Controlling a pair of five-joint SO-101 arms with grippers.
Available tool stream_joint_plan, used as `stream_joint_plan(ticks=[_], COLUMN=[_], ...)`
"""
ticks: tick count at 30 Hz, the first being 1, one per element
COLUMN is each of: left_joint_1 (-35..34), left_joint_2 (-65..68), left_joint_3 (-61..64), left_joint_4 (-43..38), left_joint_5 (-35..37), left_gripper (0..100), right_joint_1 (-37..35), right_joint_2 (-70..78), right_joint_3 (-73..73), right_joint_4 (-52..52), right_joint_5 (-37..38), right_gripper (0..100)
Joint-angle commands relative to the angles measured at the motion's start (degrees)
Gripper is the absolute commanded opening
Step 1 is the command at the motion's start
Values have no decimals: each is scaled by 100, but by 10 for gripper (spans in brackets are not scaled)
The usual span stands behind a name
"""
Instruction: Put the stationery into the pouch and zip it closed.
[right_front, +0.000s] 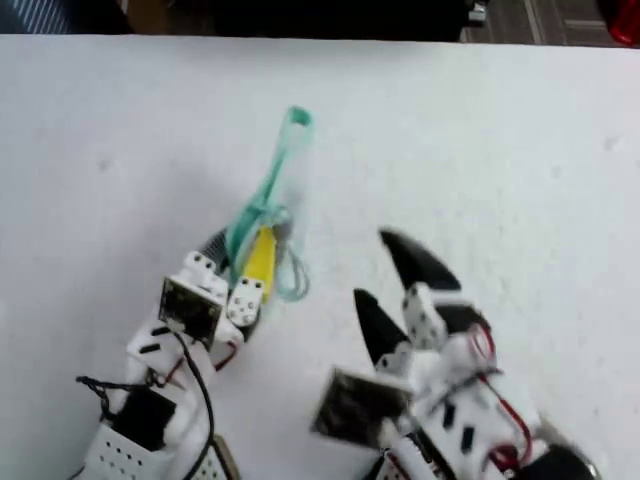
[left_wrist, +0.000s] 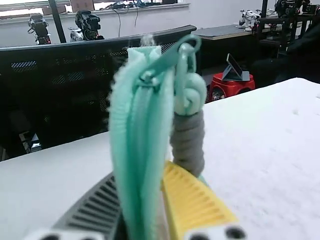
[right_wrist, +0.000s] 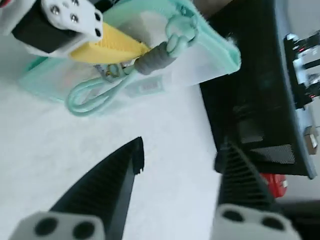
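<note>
- Pinching the pouch (right_front: 268, 190) between its yellow and grey jaws, the left gripper (right_front: 240, 250) has it clamped by the near end. The pouch stands on its edge left of centre on the table (right_front: 500, 150) and runs away toward the far side. A hold on one end alone could let the far end sag or twist if it is pulled.
- The right gripper (right_front: 372, 265) sits to the right of the pouch and apart from it. Its black fingers are spread wide and hold nothing. The closing jaws could miss the pull and catch the pouch wall instead.
- The teal cord loop (right_wrist: 95, 97) hangs loose off the grey toggle (right_wrist: 152, 57), close to the left gripper's yellow jaw. A grab at the cord there risks the two grippers knocking together.
- From the left wrist the zip band (left_wrist: 142, 150) looks shut along the stretch seen, but I cannot tell for the rest of it. I cannot make out the stationery through the wall either. Closing the zip on an empty pouch would fail the task.
- Any stationery poking past the opening would jam the slider, and a hard pull might drag the pouch out of the left gripper.
</note>
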Motion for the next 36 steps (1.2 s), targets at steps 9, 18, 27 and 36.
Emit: stream_joint_plan(ticks=[9, 18, 27, 36], left_joint_1=[-84, -84, -84, -84], left_joint_2=[-4, -4, -4, -4], left_joint_3=[-18, -44, -44, -18], left_joint_4=[-132, 44, 70, 79], left_joint_5=[44, 35, 35, 35], left_gripper=[23, 23, 23, 24], right_joint_1=[-66, -84, 75, 391], right_joint_2=[-2053, -2220, -2220, -2211], right_joint_3=[1960, 3095, 4457, 4554], right_joint_4=[-875, -1218, -2510, -2659], right_joint_5=[-387, -738, -2303, -2752], right_gripper=[129, 15, 16, 17])
